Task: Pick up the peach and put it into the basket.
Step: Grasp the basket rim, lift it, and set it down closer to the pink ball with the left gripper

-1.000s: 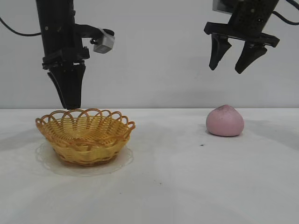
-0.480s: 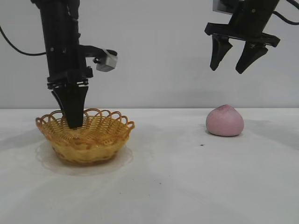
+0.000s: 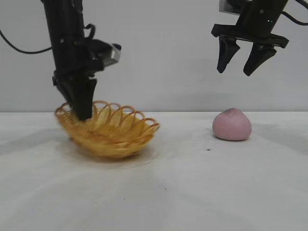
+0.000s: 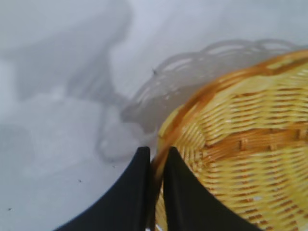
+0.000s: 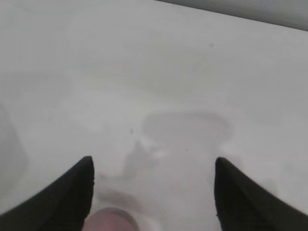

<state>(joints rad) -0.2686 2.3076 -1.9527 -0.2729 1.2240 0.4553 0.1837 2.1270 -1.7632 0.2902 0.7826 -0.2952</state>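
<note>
Two arms: both in view over one white table (image 3: pixel 192 192), the left one low at the basket, the right one high above the peach.
Basket: the basket (image 3: pixel 113 132) sits nearest of the task's things, tilted, its side under the left jaws raised off the table and its opposite side lower, toward the peach.
Left gripper: the left gripper (image 3: pixel 83 113) points straight down and is clenched on the basket's rim; in the left wrist view the left gripper (image 4: pixel 155 183) has the rim's orange edge pinched between its two black fingers (image 4: pixel 180 202), one finger inside the bowl and one outside.
Basket seen from the left wrist: the woven yellow wall (image 4: pixel 250 159) fills the space beyond the inner finger; bare table (image 4: pixel 57 120) lies beyond the outer finger.
Peach: the peach (image 3: pixel 232 124) rests on the table, well apart from the basket, below the right jaws and not touched by them.
Right gripper: the right gripper (image 3: pixel 245 72) hangs high, released, its fingers spread wide with nothing between them.
Right wrist: the right gripper (image 5: pixel 153 192) shows two parted fingertips (image 5: pixel 72 192), and a pink sliver of the peach (image 5: pixel 111 222) shows near one of them.
</note>
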